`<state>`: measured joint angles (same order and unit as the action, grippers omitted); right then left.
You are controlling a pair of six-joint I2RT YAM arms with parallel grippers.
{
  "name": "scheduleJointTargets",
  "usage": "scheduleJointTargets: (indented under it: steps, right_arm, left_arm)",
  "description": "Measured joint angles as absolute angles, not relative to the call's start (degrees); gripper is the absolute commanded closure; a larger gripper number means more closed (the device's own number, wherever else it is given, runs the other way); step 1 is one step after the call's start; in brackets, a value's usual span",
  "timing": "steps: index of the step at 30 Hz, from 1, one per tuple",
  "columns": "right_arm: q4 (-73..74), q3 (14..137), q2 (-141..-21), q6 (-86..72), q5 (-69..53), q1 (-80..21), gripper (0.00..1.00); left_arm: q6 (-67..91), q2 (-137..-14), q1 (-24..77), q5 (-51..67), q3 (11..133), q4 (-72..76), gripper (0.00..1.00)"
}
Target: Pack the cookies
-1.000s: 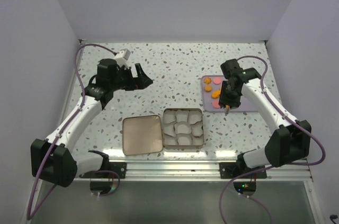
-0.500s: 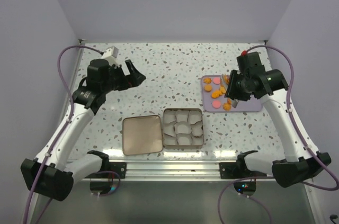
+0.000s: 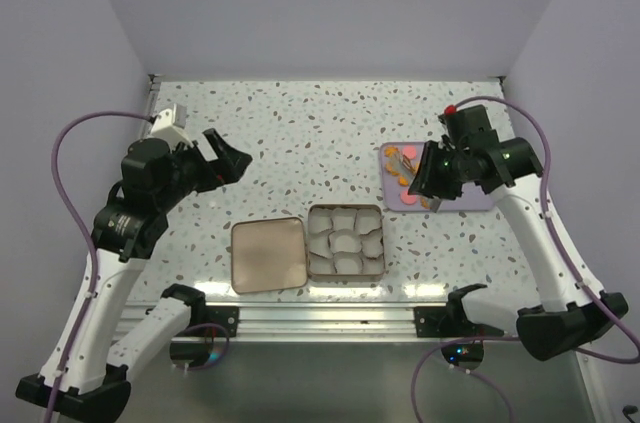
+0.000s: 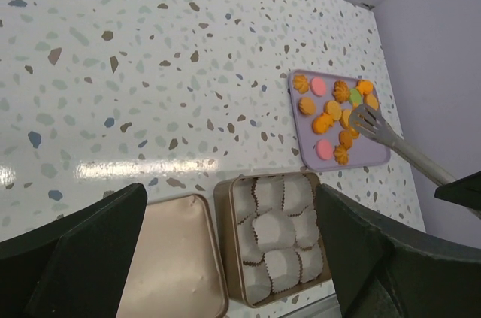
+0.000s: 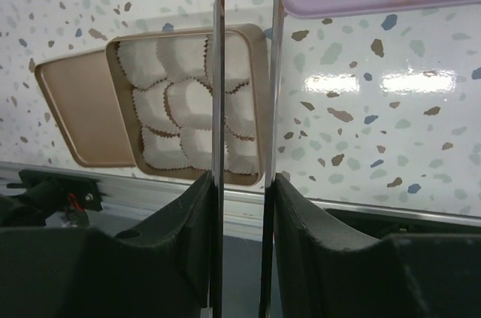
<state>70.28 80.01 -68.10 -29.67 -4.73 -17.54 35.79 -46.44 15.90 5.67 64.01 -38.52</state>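
The cookies [image 4: 333, 110], orange ones and two pink, lie on the lilac tray [image 3: 474, 200], at about 2 o'clock from the tin [image 4: 224, 237] of white paper cups [image 4: 274, 228]. My right gripper [image 5: 242, 183] is closed on a pair of metal tongs. Its slotted head is above the cookies. This arm stands tall, with the wrist bent toward 8 o'clock. My left gripper [image 3: 232, 158] has the jaws wide and holds nothing. It is raised high at 10 o'clock from the tin. The lid [image 3: 268, 254] lies just beside the tin, at 9 o'clock.
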Motion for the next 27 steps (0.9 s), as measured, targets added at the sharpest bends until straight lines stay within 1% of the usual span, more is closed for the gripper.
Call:
scheduleJointTargets:
  steps: [3, 5, 8, 11, 15, 20, 27]
  right_arm:
    - [69.3, 79.7, -67.8, -30.9, -5.8, -20.8, 0.76]
    - [67.8, 78.5, -67.0, -32.2, -6.0, -24.6, 0.79]
    - [65.9, 75.3, -65.1, -34.9, -7.5, -31.4, 0.79]
    - [64.6, 72.6, -64.1, -38.0, -8.6, -36.6, 0.79]
    - [62.6, 72.1, -64.6, -40.5, -8.6, -41.1, 0.80]
    - [59.8, 72.1, -67.0, -41.8, -8.5, -44.8, 0.80]
    - [56.5, 71.6, -70.1, -41.9, -8.4, -45.4, 0.80]
  left_arm:
    - [35.4, -46.0, 15.9, 6.3, 60.6, -38.1, 0.00]
    - [35.2, -45.7, 15.9, 6.8, 57.6, -37.6, 0.00]
    - [34.9, -45.4, 15.9, 7.4, 53.5, -37.8, 0.00]
    - [34.9, -44.7, 15.9, 8.1, 52.5, -37.8, 0.00]
    - [34.7, -43.5, 15.9, 9.2, 52.4, -36.5, 0.00]
    - [33.9, -43.8, 15.9, 9.8, 51.4, -35.1, 0.00]
    - [33.8, -43.0, 15.9, 9.6, 49.8, -33.8, 0.00]
